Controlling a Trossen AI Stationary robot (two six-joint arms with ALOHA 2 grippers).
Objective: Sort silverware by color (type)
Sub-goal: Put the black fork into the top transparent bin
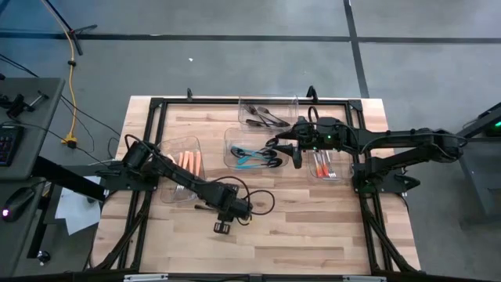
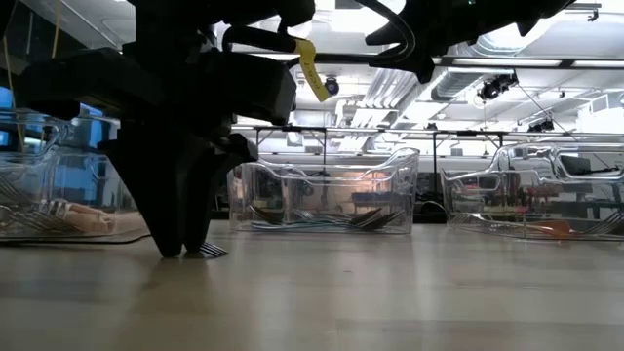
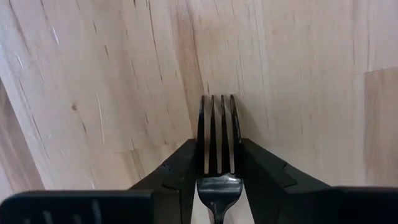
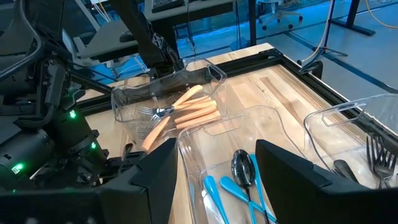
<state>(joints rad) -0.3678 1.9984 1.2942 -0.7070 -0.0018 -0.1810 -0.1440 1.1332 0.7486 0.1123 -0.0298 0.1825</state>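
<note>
Left gripper down on the bare wood near the table's front, fingers at the sides of the tines of a dark-tined fork lying flat, tines forward, handle hidden so colour cannot be told; low hold suited to lifting it clear for sorting. Beyond, clear bins: orange-handled pieces in the left one, teal-handled pieces in the middle, black pieces behind. Right gripper half open, hovering over the middle bin, apparently waiting.
</note>
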